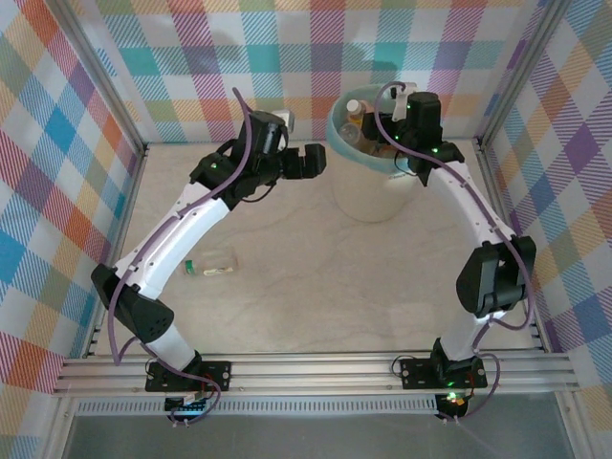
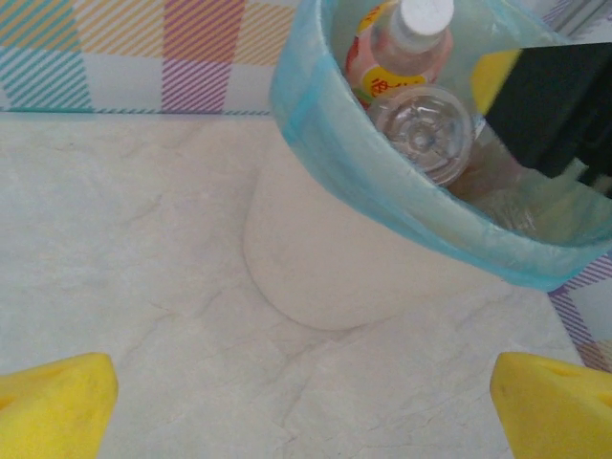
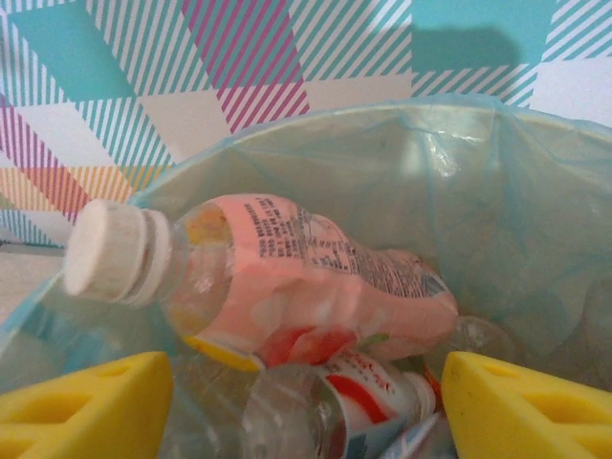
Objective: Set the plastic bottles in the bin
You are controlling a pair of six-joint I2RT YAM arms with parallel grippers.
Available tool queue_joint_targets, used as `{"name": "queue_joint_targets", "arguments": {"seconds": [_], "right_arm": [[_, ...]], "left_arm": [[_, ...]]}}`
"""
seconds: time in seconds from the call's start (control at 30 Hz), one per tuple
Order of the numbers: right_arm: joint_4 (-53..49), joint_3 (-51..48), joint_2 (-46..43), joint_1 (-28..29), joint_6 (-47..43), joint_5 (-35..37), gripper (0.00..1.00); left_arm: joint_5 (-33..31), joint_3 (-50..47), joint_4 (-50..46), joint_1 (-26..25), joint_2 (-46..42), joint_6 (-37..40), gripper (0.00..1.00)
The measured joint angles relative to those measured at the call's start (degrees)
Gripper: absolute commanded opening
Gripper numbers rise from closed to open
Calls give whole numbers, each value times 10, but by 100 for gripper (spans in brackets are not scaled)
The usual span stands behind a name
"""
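Since one lone bottle lies on the table in the top view, I read the next pick as turning on it: it sits well apart from the left gripper, on that gripper's near-left side and close by the left arm, its long axis running across the view with what looks like a green cap at the left end. The left arm is plainly nearer to it than the right arm. The left arm reaches forward and rightward, its gripper just beside the bin, so I judge it would have to swing back and set its jaws across that axis. The right gripper hangs over the bin's mouth. In the left wrist view the yellow fingertips stand wide apart with bare table between them, pinching nothing, and the bin rises just ahead with a pink bottle and a clear bottle base inside. In the right wrist view the jaws are likewise spread and empty, looking down into the teal liner, where the pink bottle lies on its side over a red-labelled bottle
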Motion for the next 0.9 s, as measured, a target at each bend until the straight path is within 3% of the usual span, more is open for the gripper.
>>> {"name": "queue_joint_targets", "arguments": {"seconds": [0.23, 0.4, 0.53, 0.77, 0.9], "right_arm": [[-22, 17, -80, 18, 0, -14, 76], [-15, -6, -152, 62, -8, -25, 76], [-4, -65, -201, 116, -24, -35, 76], [-4, -143, -199, 206, -33, -61, 76], [-2, -174, -187, 235, -20, -78, 77]], "left_arm": [[-61, -109, -32, 13, -130, -22, 100], [-70, -218, -60, 75, -230, -71, 100], [-35, -319, -70, 155, -268, -117, 100], [84, -490, -46, 307, -258, -201, 100], [119, -539, -15, 354, -248, -250, 100]]}}
